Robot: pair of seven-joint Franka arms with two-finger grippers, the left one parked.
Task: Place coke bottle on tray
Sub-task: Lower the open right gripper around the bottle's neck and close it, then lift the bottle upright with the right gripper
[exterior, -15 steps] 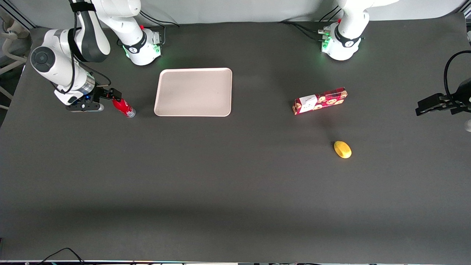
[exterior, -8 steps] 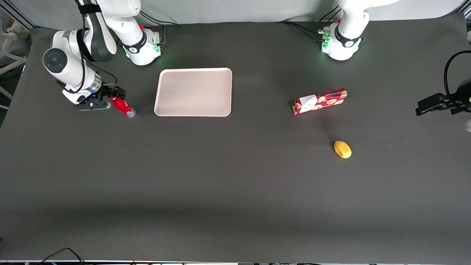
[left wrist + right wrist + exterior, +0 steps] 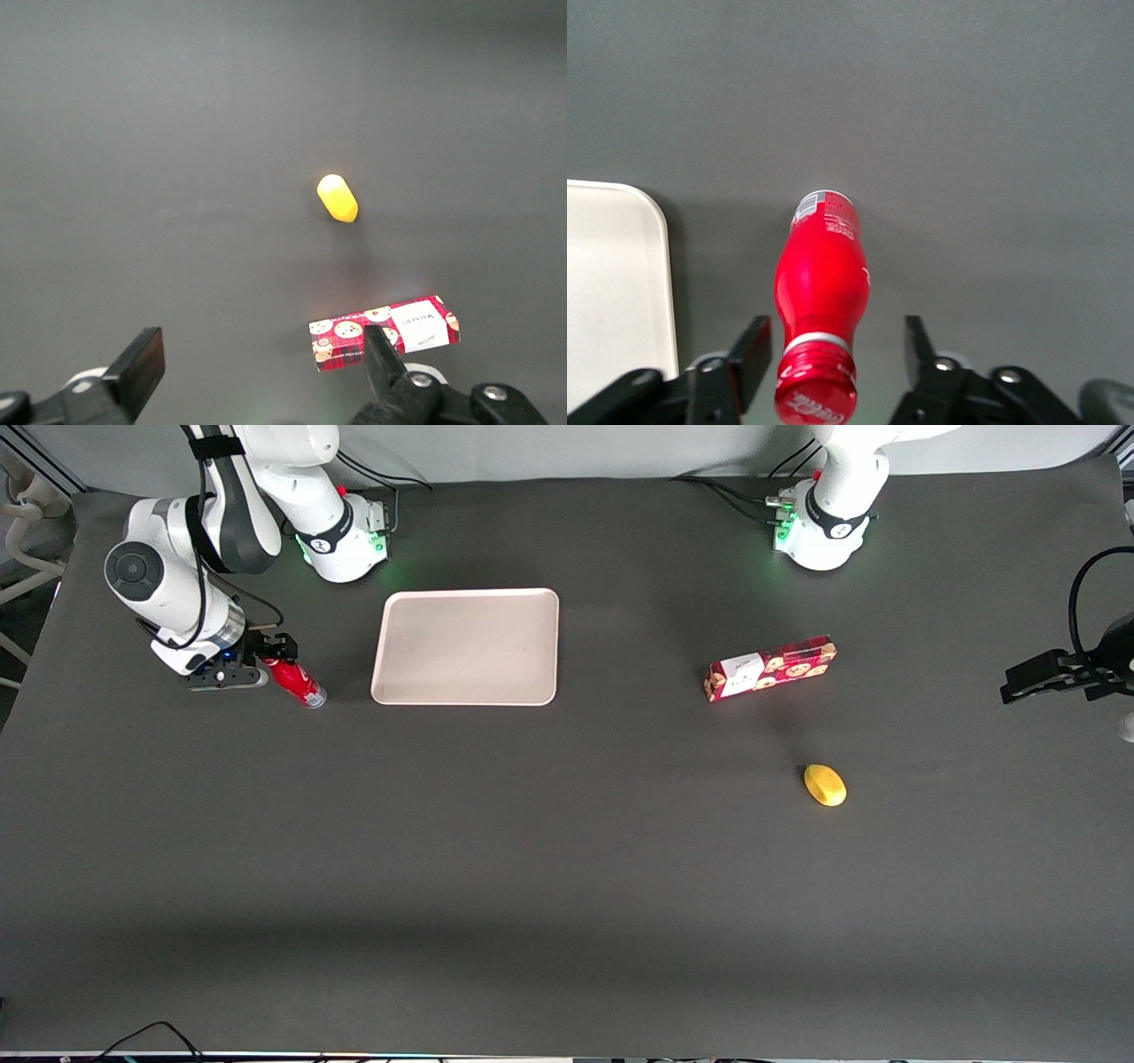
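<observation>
end effector (image 3: 835,352) fingers spread around cap, slim red coke bottle (image 3: 821,292), silvery base

the coke bottle (image 3: 821,292) looks like glossy red plastic with a ribbed cap and a silvery, metallic-looking base. the gripper (image 3: 833,350), over its cap end with fingers apart, is matt black plastic. the tray (image 3: 467,646) is smooth, satin beige-pink plastic. the table (image 3: 567,886) is covered in a matt dark grey, cloth-like sheet.
</observation>
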